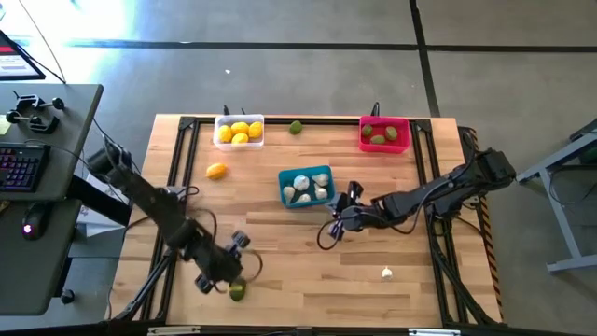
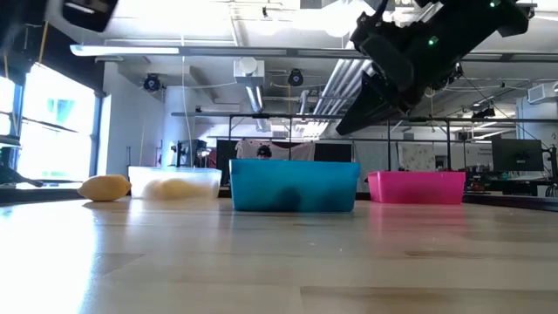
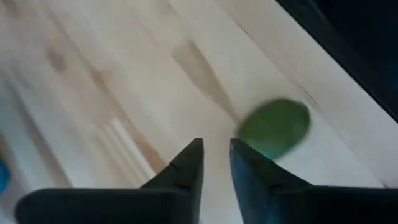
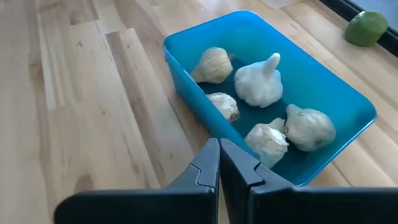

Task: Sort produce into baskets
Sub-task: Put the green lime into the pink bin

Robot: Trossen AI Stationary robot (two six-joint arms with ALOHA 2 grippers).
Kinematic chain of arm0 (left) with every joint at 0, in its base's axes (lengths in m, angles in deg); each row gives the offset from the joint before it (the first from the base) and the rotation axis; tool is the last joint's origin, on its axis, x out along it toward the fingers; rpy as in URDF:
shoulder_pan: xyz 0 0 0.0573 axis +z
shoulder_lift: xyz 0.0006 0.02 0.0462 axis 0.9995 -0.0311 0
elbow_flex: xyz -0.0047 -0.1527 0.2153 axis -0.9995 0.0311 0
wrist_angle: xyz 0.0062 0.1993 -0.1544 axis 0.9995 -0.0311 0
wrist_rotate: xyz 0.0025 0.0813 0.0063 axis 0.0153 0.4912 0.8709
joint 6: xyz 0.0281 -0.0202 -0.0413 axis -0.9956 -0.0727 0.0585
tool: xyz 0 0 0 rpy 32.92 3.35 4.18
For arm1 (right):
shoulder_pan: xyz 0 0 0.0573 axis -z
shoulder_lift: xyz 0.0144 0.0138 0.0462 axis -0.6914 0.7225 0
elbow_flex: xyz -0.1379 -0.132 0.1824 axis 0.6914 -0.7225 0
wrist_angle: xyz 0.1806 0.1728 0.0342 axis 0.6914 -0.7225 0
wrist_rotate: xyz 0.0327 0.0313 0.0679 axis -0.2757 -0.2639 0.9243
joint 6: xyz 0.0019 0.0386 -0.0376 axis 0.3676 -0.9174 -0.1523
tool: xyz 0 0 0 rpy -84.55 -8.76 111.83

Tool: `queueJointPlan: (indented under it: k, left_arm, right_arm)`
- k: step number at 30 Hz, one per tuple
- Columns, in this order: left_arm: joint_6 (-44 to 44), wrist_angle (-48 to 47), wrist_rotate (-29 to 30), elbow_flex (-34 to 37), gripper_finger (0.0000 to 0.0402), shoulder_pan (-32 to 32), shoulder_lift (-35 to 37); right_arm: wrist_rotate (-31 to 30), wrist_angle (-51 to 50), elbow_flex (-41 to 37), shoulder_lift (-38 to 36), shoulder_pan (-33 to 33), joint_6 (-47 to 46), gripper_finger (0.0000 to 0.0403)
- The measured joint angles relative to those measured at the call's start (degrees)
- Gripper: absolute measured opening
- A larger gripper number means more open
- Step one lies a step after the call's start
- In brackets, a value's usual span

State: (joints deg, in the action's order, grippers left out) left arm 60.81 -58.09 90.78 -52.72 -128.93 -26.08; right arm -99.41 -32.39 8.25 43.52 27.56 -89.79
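A green oval fruit lies on the table near its front left edge. My left gripper hovers above the table, fingers a narrow gap apart with nothing between them. My right gripper is shut and empty above the table, just right of the teal basket, which holds several garlic bulbs. The white basket holds lemons and the pink basket holds green fruits. A lemon, a green fruit and a garlic bulb lie loose. My left gripper has the green fruit's side in line with the outer side of one finger in the picture; whether they touch I cannot tell, since the picture is blurred. The fingers slant down toward the table, and the fruit rests on the wood.
A black frame runs round the table's edge. Bare wood lies between the teal basket and the front edge. A desk with a keyboard stands left of the table.
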Motion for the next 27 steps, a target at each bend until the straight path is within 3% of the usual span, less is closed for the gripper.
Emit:
queueJointPlan:
  k: [13, 20, 27]
  left_arm:
    - [0.85, -6.88, 0.20, -11.80, 0.0192, -8.36, -17.01]
    - [-7.86, -16.11, 2.57, -19.45, 0.0209, -8.84, -25.96]
    - [-16.65, -17.67, 3.72, -20.81, 0.0210, -7.45, -28.13]
  right_arm:
    - [1.57, 0.01, 0.00, 0.00, -0.76, 2.14, 0.0000]
    - [1.66, 0.01, 0.00, 0.00, -0.76, 4.53, 0.0000]
    - [1.66, -0.01, 0.00, 0.00, -0.76, 5.49, 0.0000]
